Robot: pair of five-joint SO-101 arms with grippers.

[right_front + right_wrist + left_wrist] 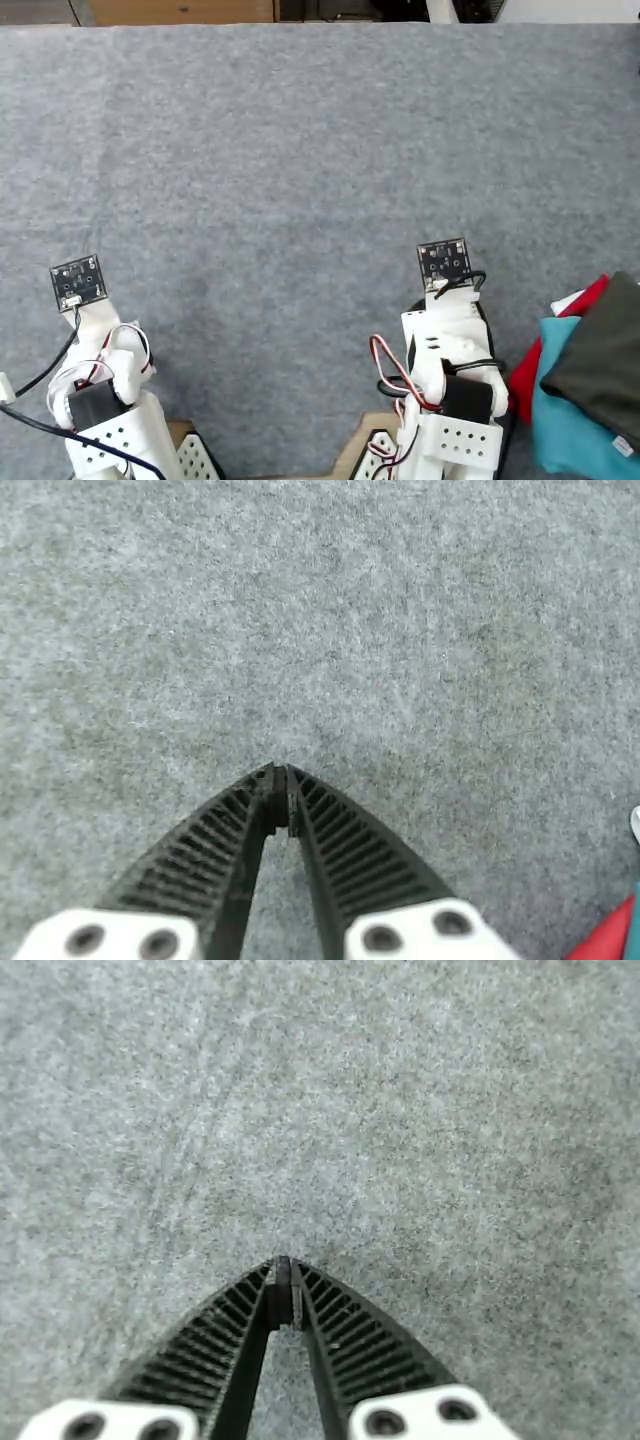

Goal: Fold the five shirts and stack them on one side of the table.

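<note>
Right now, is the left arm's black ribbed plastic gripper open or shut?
Shut. The left gripper, in its wrist view, is closed tip to tip with nothing between, above the grey felt table.

One grey table (300, 150) carries two arms: the left arm (100, 385) at 7 o'clock and the right arm (450, 375) at 5 o'clock. There are two grippers, the left gripper (281, 1265) and the right gripper (279, 772), each with two black ribbed fingers (210, 1345). One pile of shirts (580, 400) lies at 4 o'clock. Four layers can be counted in it: one red shirt (524, 378), one teal shirt (565, 425), one dark grey shirt (600, 360) and one white edge (568, 300).
</note>
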